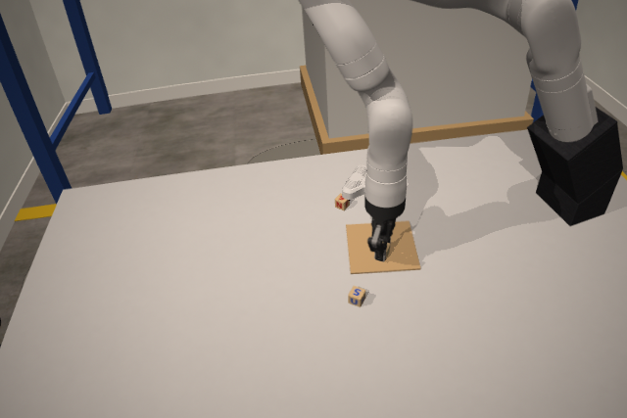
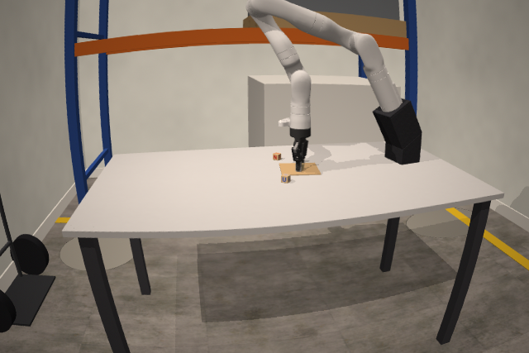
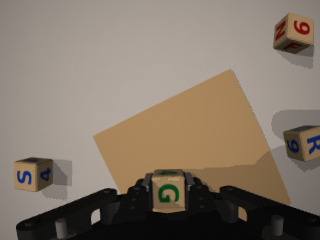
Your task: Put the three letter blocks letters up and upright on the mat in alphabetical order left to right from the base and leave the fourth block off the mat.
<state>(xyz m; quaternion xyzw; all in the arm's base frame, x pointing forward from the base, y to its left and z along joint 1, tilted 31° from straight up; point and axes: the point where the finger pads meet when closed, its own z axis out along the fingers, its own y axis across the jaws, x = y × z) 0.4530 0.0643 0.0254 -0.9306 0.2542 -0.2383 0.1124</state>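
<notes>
My gripper (image 1: 379, 250) stands straight down over the tan mat (image 1: 391, 247) and is shut on a wooden block with a green G (image 3: 168, 191) facing the wrist camera. The block is at the mat's surface near one edge; I cannot tell if it still rests on it. A block with a blue S on top (image 1: 357, 296) lies on the table off the mat, also in the wrist view (image 3: 34, 175). A block with red letters (image 1: 342, 202) lies off the mat on the other side. A block with a blue R (image 3: 303, 143) lies just beside the mat in the wrist view, hidden by the arm in the top and exterior views.
The arm's black base (image 1: 577, 165) stands at the table's far right corner. A large grey box (image 2: 298, 105) stands behind the table. Blue rack posts (image 1: 30, 115) rise at the left, off the table.
</notes>
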